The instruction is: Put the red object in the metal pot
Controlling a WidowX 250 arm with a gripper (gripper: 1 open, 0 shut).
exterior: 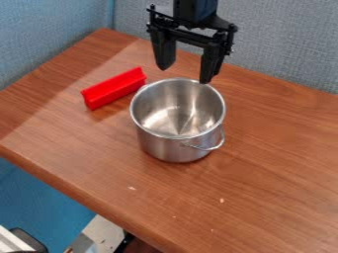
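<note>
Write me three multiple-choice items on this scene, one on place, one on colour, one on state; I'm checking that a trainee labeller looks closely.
1. Where does the block lie?
A) inside the metal pot
B) on the table beside the pot
C) between the gripping fingers

2. What colour is the block?
A) green
B) yellow
C) red

3. How does the end effector stand?
A) open, holding nothing
B) shut on the pot's rim
C) shut on the block

Key:
1. B: the red block rests on the wooden table, outside the metal pot.
2. C: its visible faces are bright red.
3. A: the fingers of the end effector are spread wide, with nothing between them.
</note>
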